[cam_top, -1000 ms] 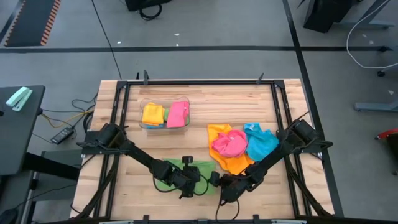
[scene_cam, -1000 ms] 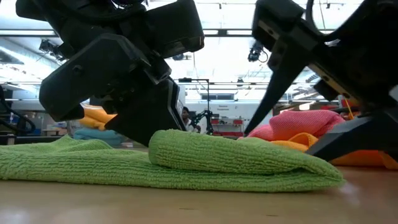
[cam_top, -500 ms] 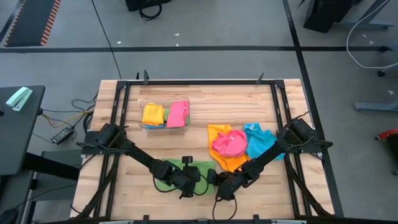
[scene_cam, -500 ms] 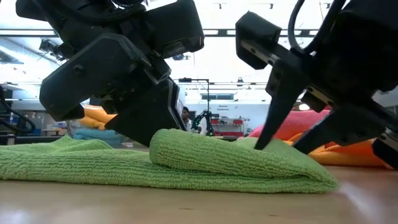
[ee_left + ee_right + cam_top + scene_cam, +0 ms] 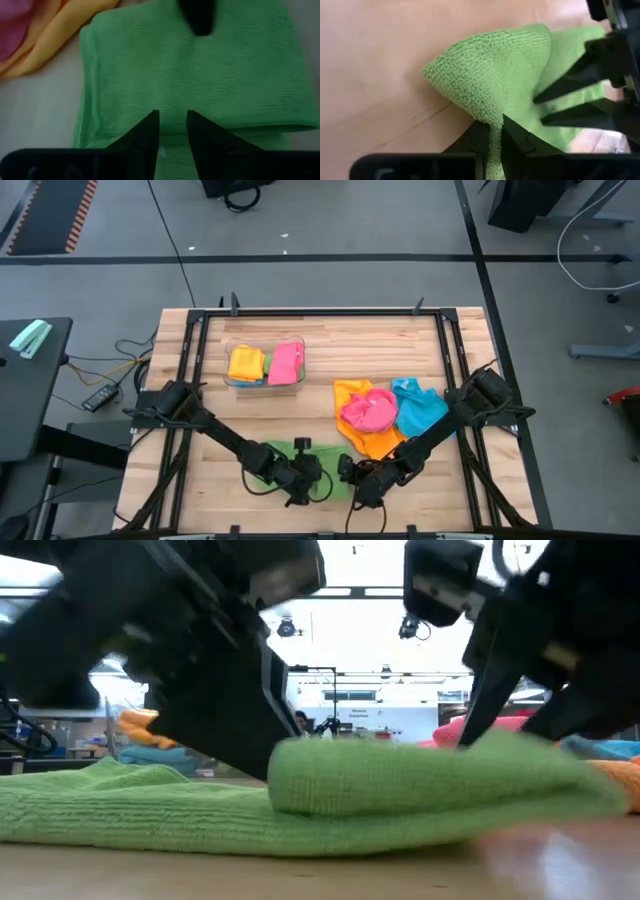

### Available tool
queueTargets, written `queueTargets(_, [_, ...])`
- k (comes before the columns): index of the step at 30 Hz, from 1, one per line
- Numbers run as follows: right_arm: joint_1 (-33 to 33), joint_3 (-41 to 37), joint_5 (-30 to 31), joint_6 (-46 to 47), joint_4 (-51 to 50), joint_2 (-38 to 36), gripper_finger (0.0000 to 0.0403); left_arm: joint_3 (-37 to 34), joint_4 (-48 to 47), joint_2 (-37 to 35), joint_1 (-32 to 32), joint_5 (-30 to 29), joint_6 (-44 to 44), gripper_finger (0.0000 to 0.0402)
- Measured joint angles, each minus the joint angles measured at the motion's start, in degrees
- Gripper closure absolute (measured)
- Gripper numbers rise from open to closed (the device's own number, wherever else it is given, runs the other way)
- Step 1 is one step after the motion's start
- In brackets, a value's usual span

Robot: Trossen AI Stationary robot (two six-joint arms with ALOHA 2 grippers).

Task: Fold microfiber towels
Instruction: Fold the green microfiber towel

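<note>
Down at the near edge of the table (image 5: 420,340), the green towel (image 5: 275,457) lies partly folded, and both arms are right on it. The right gripper (image 5: 492,134) has its fingers nearly together, pinching a raised corner of the green cloth between them. The left gripper (image 5: 172,125) presses onto the same towel, fingers a narrow gap apart with the fabric's folded edge between them. Just beside, to the right, sits a heap of orange, pink and blue towels (image 5: 385,415). Farther back, a clear bin (image 5: 265,365) holds folded yellow and pink ones.
</note>
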Motion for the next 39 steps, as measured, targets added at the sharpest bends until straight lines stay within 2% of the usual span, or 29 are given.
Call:
queueTargets(13, [0.9,12.8,-5.0,10.5,-27.0,-1.7,0.0363,0.0,2.1,-0.8,-2.6,-0.5,2.0,0.0295])
queueTargets(19, [0.9,19.0,-7.8,14.8,-36.5,-1.7,0.0363,0.0,-3.4,-2.9,-4.0,-0.9,0.9,0.0304])
queueTargets(30, [1.1,23.7,-16.1,23.6,-45.1,-1.8,0.0363,0.0,-14.5,-5.4,-7.1,-1.2,-4.1,0.0323])
queueTargets(39, [2.2,23.9,-23.1,30.2,-47.2,-1.8,0.0363,0.0,-15.2,-5.4,-7.9,-1.7,-3.4,0.0325])
